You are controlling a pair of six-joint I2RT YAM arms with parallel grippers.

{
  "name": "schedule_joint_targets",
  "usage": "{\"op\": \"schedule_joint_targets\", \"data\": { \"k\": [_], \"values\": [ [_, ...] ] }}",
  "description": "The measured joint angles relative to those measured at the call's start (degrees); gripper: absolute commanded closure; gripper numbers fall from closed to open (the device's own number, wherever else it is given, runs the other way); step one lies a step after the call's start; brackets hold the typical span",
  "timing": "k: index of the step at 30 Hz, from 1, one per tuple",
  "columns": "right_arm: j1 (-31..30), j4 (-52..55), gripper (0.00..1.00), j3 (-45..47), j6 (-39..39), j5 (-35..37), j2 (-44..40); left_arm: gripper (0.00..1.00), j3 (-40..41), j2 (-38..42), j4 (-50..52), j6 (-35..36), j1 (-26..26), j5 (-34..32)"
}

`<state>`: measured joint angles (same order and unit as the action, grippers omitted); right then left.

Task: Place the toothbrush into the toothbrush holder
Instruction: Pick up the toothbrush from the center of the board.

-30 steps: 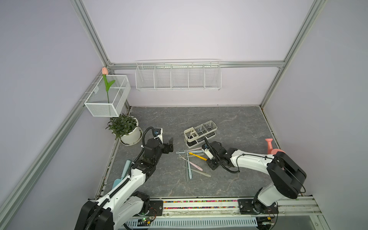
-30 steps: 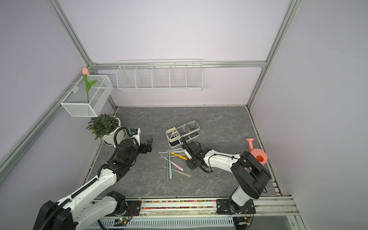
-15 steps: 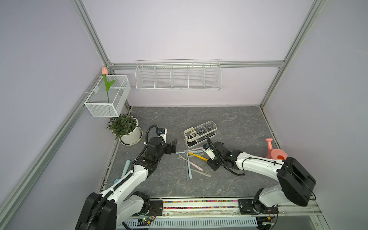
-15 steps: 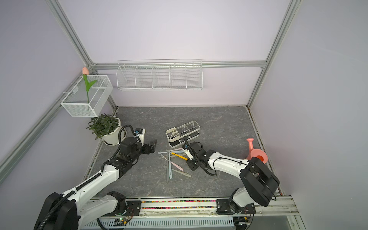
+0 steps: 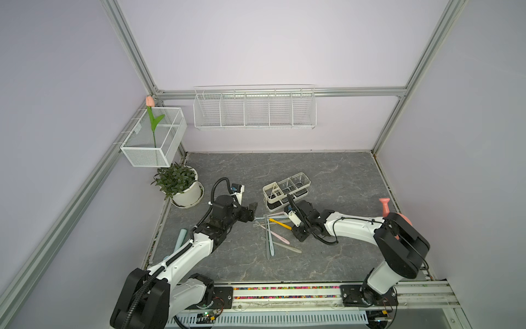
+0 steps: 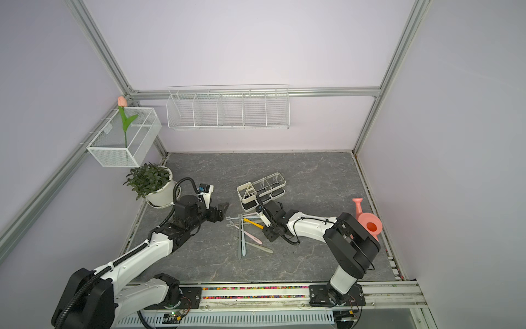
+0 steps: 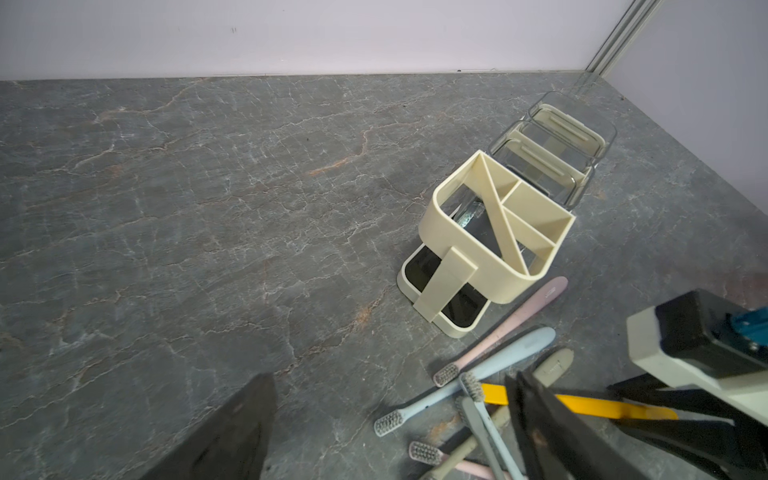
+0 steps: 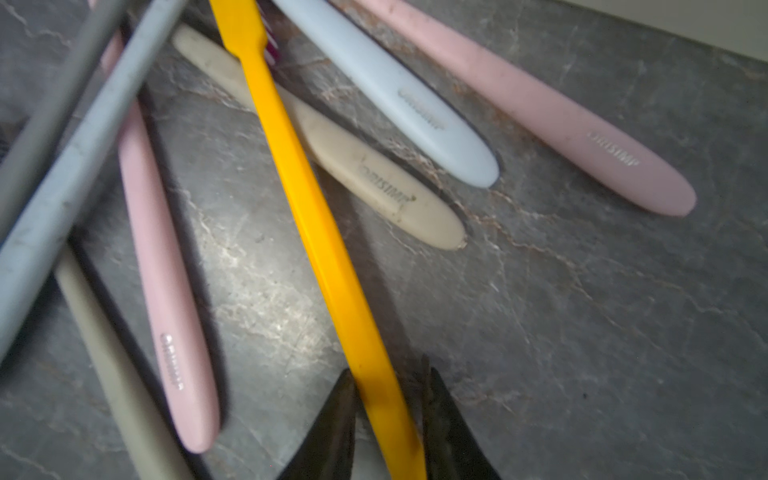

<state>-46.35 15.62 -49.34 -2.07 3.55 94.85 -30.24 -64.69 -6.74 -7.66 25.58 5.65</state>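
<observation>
A yellow toothbrush (image 8: 316, 216) lies on the grey marbled tabletop (image 5: 336, 168), outside the toothbrush holder (image 7: 465, 245). Its handle crosses a cream toothbrush (image 8: 374, 183) in a loose pile of pink, pale blue, cream and grey brushes (image 5: 270, 239). The right gripper (image 8: 388, 370) has its two dark fingers on either side of the yellow handle near its tail end, close against it, though whether they are actually pinching it cannot be told. In both top views the yellow brush runs from roughly 10 o'clock to 4 o'clock, tail toward the right arm. The cream holder stands upright just beyond the pile at about 12 o'clock, its divided compartment nearest the brushes and its two clear cups behind. The left gripper (image 5: 252, 211) hovers at about 9 o'clock of the pile, jaws spread wide and holding nothing. Farther out, a potted plant (image 5: 182, 185) sits at 10 o'clock by the wall, a pink watering can (image 5: 385, 209) at 3 o'clock, and white wire baskets (image 5: 254, 109) hang on the walls.
</observation>
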Motion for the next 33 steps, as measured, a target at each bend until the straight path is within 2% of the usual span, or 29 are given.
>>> {"op": "schedule_joint_targets", "data": {
  "k": [4, 7, 13, 18, 27, 33],
  "values": [
    [0.00, 0.00, 0.93, 0.00, 0.17, -0.57, 0.00, 0.11, -0.50, -0.37, 0.02, -0.20, 0.00, 0.63],
    [-0.04, -0.31, 0.93, -0.02, 0.02, -0.85, 0.00, 0.11, -0.52, -0.42, 0.00, -0.44, 0.00, 0.90],
    [-0.04, -0.87, 0.93, 0.90, -0.74, -1.73, -0.72, 0.01, -0.52, -1.40, -0.66, -1.51, -0.02, 3.37],
    [-0.04, -0.61, 0.93, 3.50, -1.60, -2.73, -4.55, 0.02, -0.52, -2.36, -1.49, -2.62, -0.02, 5.14],
    [-0.22, -1.33, 0.93, 5.97, -3.91, -4.59, -16.72, 0.07, -0.57, -3.56, -1.95, -5.27, 0.00, 5.62],
    [-0.26, -2.03, 0.93, 6.03, -4.66, -4.46, -19.28, 0.09, -0.94, -5.25, -3.87, -9.62, 0.07, 7.30]
  ]
}}
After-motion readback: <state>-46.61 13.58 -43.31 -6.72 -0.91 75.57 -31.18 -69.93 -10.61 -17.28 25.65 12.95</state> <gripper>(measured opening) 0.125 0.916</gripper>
